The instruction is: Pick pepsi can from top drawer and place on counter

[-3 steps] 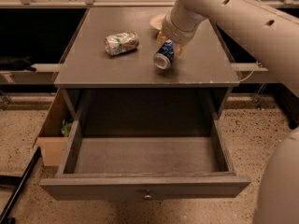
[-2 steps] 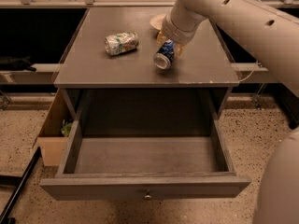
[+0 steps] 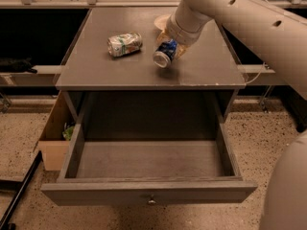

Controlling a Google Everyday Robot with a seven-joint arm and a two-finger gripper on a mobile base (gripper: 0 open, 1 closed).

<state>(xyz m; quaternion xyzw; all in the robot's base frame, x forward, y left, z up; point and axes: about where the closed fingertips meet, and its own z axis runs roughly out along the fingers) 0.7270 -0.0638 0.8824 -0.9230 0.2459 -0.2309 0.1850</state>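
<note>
The pepsi can (image 3: 164, 52) is blue with a silver end and is tilted over the middle of the counter (image 3: 96, 66), silver end toward the front. My gripper (image 3: 169, 46) is opening around it, reaching down from the upper right, with pale fingers on both sides of the can. I cannot tell whether the can touches the tabletop. The top drawer (image 3: 148, 190) below is pulled fully out; its inside is bare and its small metal knob (image 3: 151, 201) faces front.
A dented green-and-white can (image 3: 124, 44) lies on its side on the counter, left of the gripper. A pale round object (image 3: 160, 21) sits behind the gripper. A tan cardboard box (image 3: 55, 138) stands on the floor to the left. A black bar (image 3: 19, 195) lies at lower left.
The gripper has opened and the pepsi can has shifted slightly left and up over the counter. The drawer and the green-and-white can have not moved.
</note>
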